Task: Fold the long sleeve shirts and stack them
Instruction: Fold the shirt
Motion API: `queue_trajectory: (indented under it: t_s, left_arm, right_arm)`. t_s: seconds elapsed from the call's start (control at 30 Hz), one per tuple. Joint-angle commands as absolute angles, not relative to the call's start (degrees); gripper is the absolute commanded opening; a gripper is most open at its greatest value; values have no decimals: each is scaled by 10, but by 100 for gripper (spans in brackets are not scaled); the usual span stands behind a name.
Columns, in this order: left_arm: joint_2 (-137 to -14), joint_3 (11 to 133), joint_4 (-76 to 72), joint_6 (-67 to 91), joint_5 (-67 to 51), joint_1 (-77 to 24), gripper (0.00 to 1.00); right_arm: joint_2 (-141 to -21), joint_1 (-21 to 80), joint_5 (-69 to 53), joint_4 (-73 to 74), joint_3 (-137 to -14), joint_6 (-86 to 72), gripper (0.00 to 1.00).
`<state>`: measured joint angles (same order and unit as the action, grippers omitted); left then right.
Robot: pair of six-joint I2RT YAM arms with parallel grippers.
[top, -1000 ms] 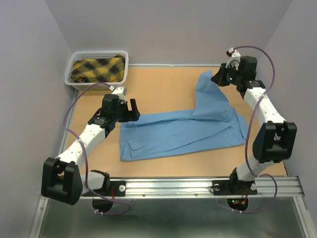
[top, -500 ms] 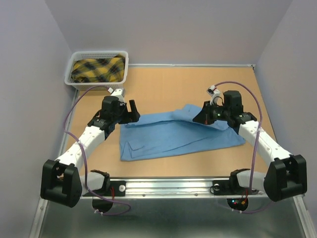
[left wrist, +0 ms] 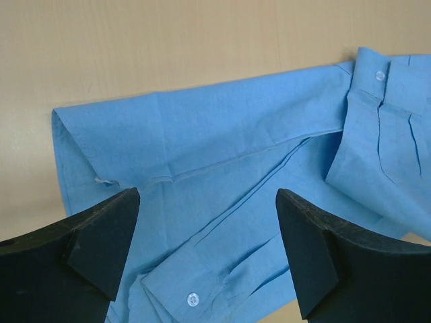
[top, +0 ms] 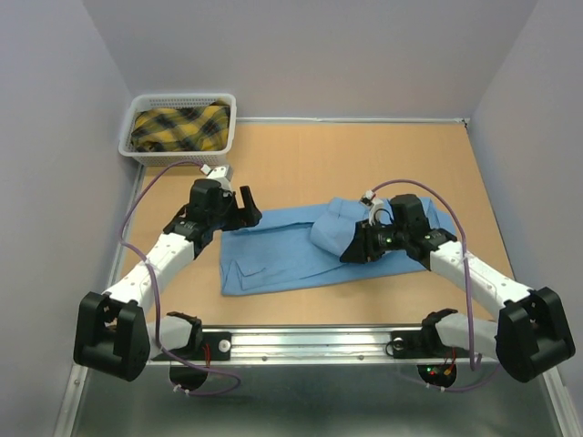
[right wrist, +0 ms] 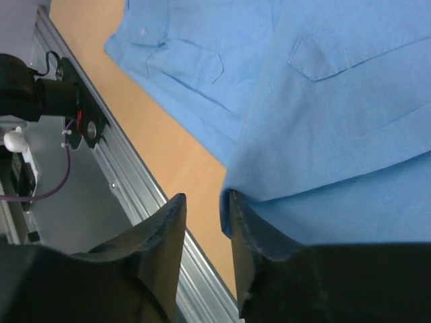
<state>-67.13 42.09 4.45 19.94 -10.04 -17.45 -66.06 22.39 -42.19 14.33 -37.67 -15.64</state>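
- The shirt [top: 301,250] is being seen as matt woven cloth, its buttons [left wrist: 379,75] as glossy plastic.
- The desk [top: 301,164] is being shown as smooth, matt wood.
- The rail [top: 319,344] is being seen as brushed metal.
- The basket [top: 178,98] is being seen as white plastic.

A tan wooden tabletop [top: 301,150] sits boxed in on three sides by plain, evenly lit, pale lavender-grey walls [top: 319,55], with a white plastic basket [top: 173,157] at its far left corner and an aluminium rail [top: 319,341] along its near edge.
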Motion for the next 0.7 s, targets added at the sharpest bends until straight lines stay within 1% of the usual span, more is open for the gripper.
queue_trajectory:
  t_s: [0.0, 0.03, 0.13, 0.2, 0.27, 0.3, 0.37, 0.4, 0.47, 0.53, 0.67]
  left_arm:
    - [-649, 410, 22, 215, -112, -193, 94]
    - [-646, 410, 24, 218, -109, -199, 95]
    - [-635, 408, 25, 229, -93, -230, 95]
    - [-638, 412, 25, 237, -72, -270, 95]
    - [-652, 424, 25, 240, -53, -302, 95]
    - [-659, 427, 25, 243, -39, -328, 95]
    - [-679, 442, 25, 249, -27, -344, 95]
    - [-685, 446, 25, 249, -15, -354, 95]
    - [-698, 458, 25, 244, -4, -360, 95]
    - [-717, 470, 25, 233, 32, -360, 93]
    - [-783, 543, 47, 186, 73, -359, 90]
  right_arm:
    - [-631, 230, -432, 122, -344, -166, 42]
    - [-624, 230, -424, 123, -341, -170, 49]
    - [-598, 230, -414, 132, -340, -188, 56]
    - [-579, 230, -389, 145, -346, -203, 61]
    - [-562, 230, -337, 147, -351, -230, 64]
    - [-546, 230, -279, 154, -361, -242, 66]
    - [-539, 230, -223, 168, -376, -261, 68]
    - [-539, 230, -159, 176, -393, -268, 71]
    - [-555, 229, -110, 186, -409, -281, 72]
    - [-577, 230, -68, 199, -433, -289, 73]
    - [-642, 230, 16, 199, -468, -315, 71]
